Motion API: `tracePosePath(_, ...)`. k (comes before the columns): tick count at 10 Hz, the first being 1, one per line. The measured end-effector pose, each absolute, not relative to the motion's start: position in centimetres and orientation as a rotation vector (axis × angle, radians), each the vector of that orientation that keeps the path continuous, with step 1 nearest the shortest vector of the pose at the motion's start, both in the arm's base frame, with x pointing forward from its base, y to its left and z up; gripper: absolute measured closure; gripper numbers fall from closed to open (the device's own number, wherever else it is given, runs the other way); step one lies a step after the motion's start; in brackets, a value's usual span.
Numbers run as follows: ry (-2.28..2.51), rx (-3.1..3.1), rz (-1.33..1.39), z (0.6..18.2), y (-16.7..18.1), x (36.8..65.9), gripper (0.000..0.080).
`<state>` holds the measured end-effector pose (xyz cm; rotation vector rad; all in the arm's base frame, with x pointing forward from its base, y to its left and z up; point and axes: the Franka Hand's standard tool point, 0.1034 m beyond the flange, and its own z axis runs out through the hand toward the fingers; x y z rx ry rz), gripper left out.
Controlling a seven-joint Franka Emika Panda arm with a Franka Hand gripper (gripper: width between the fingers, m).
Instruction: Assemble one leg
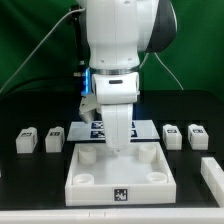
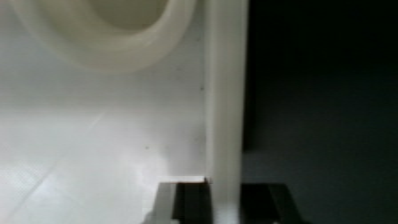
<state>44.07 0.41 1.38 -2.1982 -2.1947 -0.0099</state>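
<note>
The thin upright wall [image 2: 224,110] of the large white square plastic tray-like piece [image 1: 120,182] runs straight out from between my fingertips, and its top edge is narrow and even. On one side of it lies that piece's pale floor, open up to a round corner socket [image 2: 139,30] farther along. On the other side is the black table [image 2: 329,110], bare as far as the wrist view reaches.

In the exterior view I stand over the far wall of the tray-like piece, about midway along it. The small white plastic leg blocks with black-and-white square tags lie on the table to either side, well apart from me. The first leg [image 1: 27,141] and second leg [image 1: 53,140] are at the exterior view's left, and the third leg [image 1: 171,135] and fourth leg [image 1: 197,136] are at its right. Behind me lies the flat white marker board [image 1: 88,129].

My gripper [image 2: 226,203] straddles the wall. My dark fingers [image 2: 185,203] are parted only as wide as the wall is thick and seem pressed to both its faces, clenched on the wall of the tray-like piece
</note>
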Motion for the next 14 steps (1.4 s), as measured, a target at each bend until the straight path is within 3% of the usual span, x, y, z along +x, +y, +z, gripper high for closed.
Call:
tracePosePath(6,-2.187,-2.221,-0.082,1.4,3.9,48.8,0.0741)
tracePosePath(10,-2.168,-2.228,-0.095,1.3,6.6,49.0,0.0741)
tracePosePath(14,-2.171,-2.225,-0.099,1.3,6.5,49.0,0.0735)
